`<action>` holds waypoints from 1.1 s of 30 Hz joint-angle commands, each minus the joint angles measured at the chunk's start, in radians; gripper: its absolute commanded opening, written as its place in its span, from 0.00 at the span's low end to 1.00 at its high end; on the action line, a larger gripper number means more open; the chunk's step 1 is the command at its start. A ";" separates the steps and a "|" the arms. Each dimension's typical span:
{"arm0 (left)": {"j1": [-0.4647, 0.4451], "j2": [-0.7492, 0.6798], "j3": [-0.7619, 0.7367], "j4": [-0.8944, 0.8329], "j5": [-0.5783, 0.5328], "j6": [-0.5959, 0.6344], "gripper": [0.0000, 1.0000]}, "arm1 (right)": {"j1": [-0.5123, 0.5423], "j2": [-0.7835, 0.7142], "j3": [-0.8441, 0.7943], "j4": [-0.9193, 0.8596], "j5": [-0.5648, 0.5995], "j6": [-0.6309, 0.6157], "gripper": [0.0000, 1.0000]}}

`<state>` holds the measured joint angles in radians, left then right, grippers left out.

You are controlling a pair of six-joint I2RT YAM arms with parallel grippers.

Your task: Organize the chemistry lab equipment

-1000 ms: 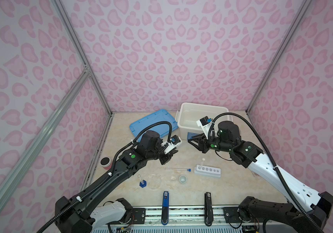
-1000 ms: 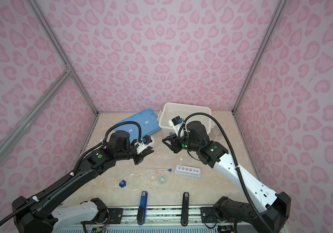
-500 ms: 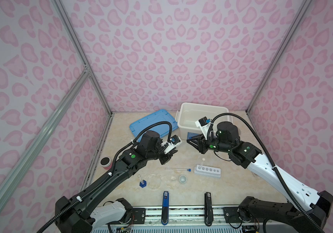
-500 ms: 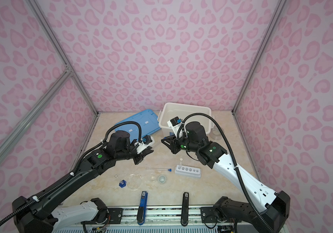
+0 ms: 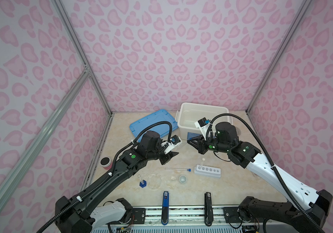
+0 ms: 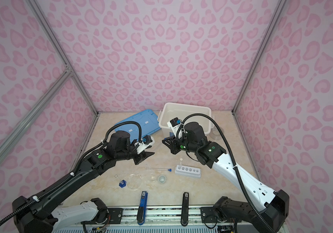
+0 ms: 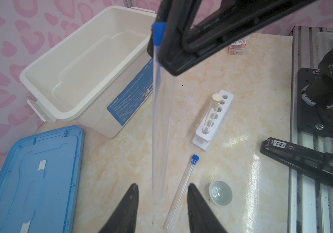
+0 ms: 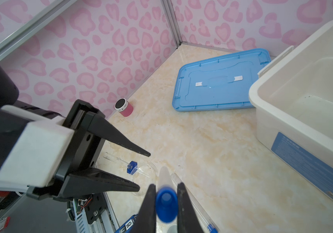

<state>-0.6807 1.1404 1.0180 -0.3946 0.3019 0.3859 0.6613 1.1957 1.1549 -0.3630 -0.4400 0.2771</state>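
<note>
**Right fingers pinched a tube by its cap; left fingers stood open around its foot**

The right gripper [image 8: 166,186] was closed narrowly on the blue cap [image 8: 166,205] of a blue-capped tube [image 7: 161,121], one finger pressed to each side of the cap. The clear body ran from there toward the left gripper [image 7: 161,184]. Its fingers [image 7: 131,201] were spread apart, with the tube's rounded end between them and a gap showing on each side, so they touched nothing. The tube hung off the table [image 5: 191,193], carried by the right gripper alone.

Below it, a second blue-capped tube [image 7: 181,191] lay flat on the table. Just beside that tube's cap stood the white six-hole rack [image 7: 202,139], with a white-capped tube [image 7: 214,109] upright in one end hole and the other holes bare. The small white cup [image 5: 182,179] sat in front of the lying tube. To its left were the clear round dish [image 5: 153,181] and, touching or just beside the dish, the tiny blue-based cylinder [image 5: 142,182].

Behind the grippers stood the white bin [image 5: 204,105], open, with the blue lid [image 5: 151,123] flat on the table beside it. The pink jar [image 5: 106,163] sat at the left wall, well apart from the rest.
</note>
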 commanded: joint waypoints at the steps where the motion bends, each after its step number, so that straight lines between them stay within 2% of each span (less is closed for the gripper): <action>1: 0.001 -0.001 -0.007 0.046 -0.016 -0.017 0.45 | 0.003 0.008 0.016 -0.037 0.043 -0.008 0.14; 9: 0.009 0.007 -0.019 0.094 -0.011 -0.071 0.54 | 0.009 0.010 0.095 -0.213 0.128 -0.053 0.13; 24: 0.017 0.029 -0.012 0.102 0.035 -0.111 0.56 | 0.053 0.052 0.421 -0.650 0.403 -0.120 0.12; 33: 0.018 0.019 -0.009 0.116 0.059 -0.128 0.56 | 0.077 0.010 0.431 -0.777 0.554 -0.080 0.11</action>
<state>-0.6647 1.1667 1.0023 -0.3157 0.3374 0.2703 0.7345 1.2156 1.5963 -1.0744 0.0319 0.1761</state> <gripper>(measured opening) 0.559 0.129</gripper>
